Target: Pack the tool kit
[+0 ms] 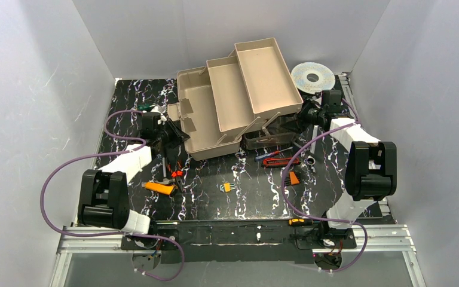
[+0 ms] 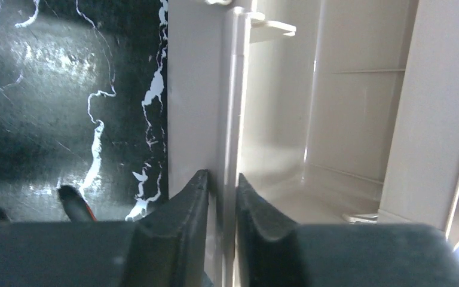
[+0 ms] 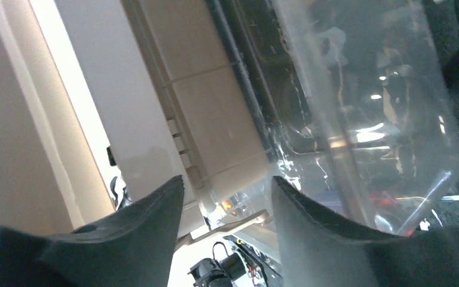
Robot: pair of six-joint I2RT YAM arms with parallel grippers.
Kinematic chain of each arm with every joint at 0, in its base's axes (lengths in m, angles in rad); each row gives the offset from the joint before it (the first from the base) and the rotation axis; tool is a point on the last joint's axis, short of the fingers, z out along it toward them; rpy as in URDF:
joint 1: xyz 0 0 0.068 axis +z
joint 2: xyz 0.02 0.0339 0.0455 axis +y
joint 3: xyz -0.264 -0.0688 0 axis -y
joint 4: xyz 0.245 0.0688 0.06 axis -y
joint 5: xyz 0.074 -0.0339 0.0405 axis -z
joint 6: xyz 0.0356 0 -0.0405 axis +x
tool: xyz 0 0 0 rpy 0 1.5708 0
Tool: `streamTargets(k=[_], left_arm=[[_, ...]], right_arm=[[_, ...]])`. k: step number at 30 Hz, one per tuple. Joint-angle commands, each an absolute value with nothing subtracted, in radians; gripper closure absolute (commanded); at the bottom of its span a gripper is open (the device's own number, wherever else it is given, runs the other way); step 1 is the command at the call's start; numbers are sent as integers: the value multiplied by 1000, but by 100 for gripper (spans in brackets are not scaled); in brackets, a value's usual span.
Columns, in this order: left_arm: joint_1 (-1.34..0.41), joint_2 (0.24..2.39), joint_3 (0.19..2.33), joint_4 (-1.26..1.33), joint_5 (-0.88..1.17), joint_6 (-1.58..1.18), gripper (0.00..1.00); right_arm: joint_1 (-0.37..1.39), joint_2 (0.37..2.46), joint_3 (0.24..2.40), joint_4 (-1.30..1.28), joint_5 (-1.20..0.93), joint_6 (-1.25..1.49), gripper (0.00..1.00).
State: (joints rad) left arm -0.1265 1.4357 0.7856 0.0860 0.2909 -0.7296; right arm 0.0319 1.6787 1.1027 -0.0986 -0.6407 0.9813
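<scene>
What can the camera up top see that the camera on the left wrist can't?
Only the top view shows the round silver wire spool, both whole arms, and the flat red hand tool lying to the right in front of the box. Only the left wrist view shows, up close, the left jaws closed on a thin upright wall of the large taupe plastic toolbox. Both views show that toolbox and the black marbled table.
</scene>
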Motion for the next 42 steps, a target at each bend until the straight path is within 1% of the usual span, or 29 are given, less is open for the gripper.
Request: streamTargets(k=[1,3,5,6,11,16,24,25,26,27,29,31,35,37,39,41,42], left_arm=[[-130,1428,796,152,281,-756,92],[-130,1416,807,127,256,-743,96],[-130,1402,811,109,228,-731,99],[-129,1395,810,103,214,-728,100],[-112,1373,811,90,174,-730,100],[-89,1366,810,88,144,-750,100],[-56,1379,838,73,137,-743,100],[-54,1382,845,74,162,-734,90],[-54,1381,847,83,186,-713,68],[-55,1372,844,91,197,-700,58],[-57,1330,819,109,181,-683,51],[-57,1287,811,75,142,-663,46],[-58,1173,790,10,55,-646,29],[-58,1105,796,-71,16,-645,22],[-58,1040,822,-168,-71,-630,17],[-57,1000,847,-263,-160,-616,9],[-56,996,852,-292,-187,-601,8]], right_arm=[[-17,1662,1128,98,-778,1000,44],[-33,1666,1127,106,-790,1002,59],[-42,1674,1132,106,-797,1004,68],[-46,1676,1135,105,-799,1006,71],[-76,1678,1129,95,-784,1026,71],[-145,1638,1099,113,-768,1048,72],[-151,1458,1057,14,-575,932,72],[-150,1428,1054,3,-547,912,72],[-149,1401,1047,2,-522,895,71],[-146,1358,1040,-26,-496,882,70],[-136,1281,1013,-40,-421,867,67],[-117,1203,967,-14,-365,854,66],[-60,1075,920,-9,-294,819,64],[-22,1046,921,-36,-289,796,63],[32,1026,914,-60,-284,773,62],[81,994,891,-66,-272,749,61],[98,977,885,-73,-265,734,61]])
